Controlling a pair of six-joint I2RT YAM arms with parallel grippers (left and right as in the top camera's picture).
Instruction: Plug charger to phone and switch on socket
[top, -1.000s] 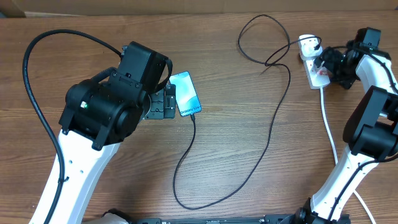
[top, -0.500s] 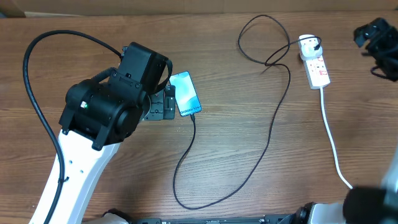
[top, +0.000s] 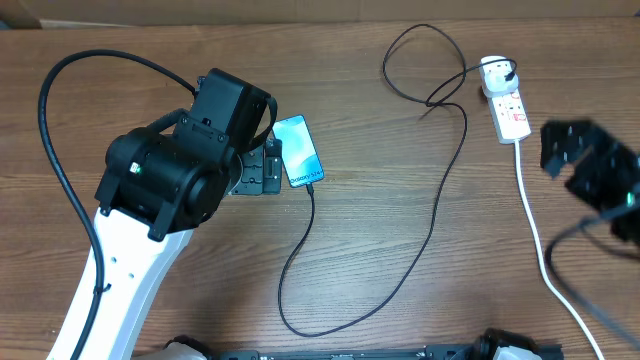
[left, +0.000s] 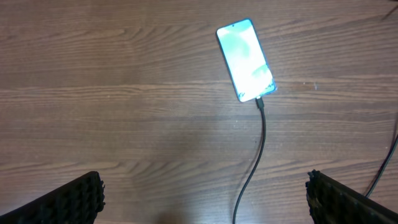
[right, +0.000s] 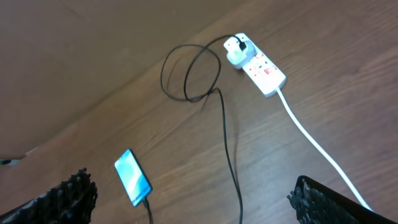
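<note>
The brown wooden table (top: 380, 300) carries everything. The big black-and-white left arm (top: 170, 185) reaches over its left part. The right arm (top: 595, 170) shows only as a dark blur at the right edge.

The long thin black charger cable (top: 440, 190) makes a loop near the top, runs down the middle, bends at the bottom and climbs again toward the left. A thick white cord (top: 535, 225) leaves the lower end of the small white socket strip with red markings (top: 510, 110) at the top right. The cable's other end sits in the strip's upper end.

The slim smartphone with black rim and light blue-teal screen (top: 299, 150) lies flat near the left gripper (left: 204, 193), with the connector tip (left: 260, 102) in its lower edge. This gripper has its fingers wide apart and holds nothing. The right gripper (right: 193, 199) is also spread wide and empty.
</note>
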